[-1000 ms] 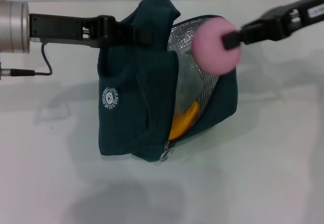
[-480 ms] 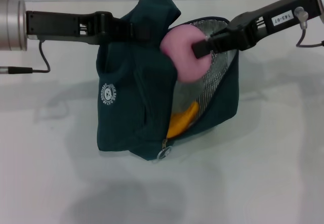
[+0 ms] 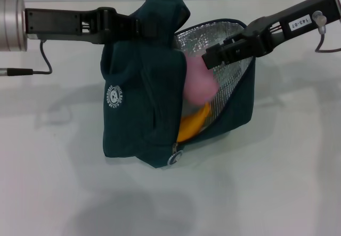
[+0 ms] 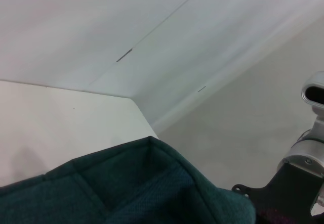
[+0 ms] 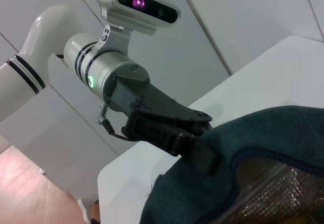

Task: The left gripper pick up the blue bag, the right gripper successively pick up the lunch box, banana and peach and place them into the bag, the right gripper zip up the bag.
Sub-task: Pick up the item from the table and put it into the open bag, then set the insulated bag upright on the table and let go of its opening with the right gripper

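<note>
The blue bag [image 3: 138, 103] hangs above the table, its top corner clamped in my left gripper [image 3: 151, 27], which is shut on it. The bag's mouth is open and shows its silver lining [image 3: 224, 81]. My right gripper [image 3: 212, 59] is at the mouth, open and empty. The pink peach [image 3: 198, 82] is just below it, inside the bag and clear of the fingers. The yellow banana [image 3: 193, 123] lies lower in the bag. The lunch box is hidden. The right wrist view shows the left gripper [image 5: 204, 154] gripping the bag's edge [image 5: 258, 138].
The white table [image 3: 277, 182] lies under the hanging bag. A cable [image 3: 45, 60] trails from the left arm at the far left. The left wrist view shows bag fabric [image 4: 142, 183] and part of the right arm [image 4: 298, 178].
The right gripper carried the peach leftward over the bag's mouth and let it go. The peach has dropped into the bag. The left gripper and bag have barely moved.
</note>
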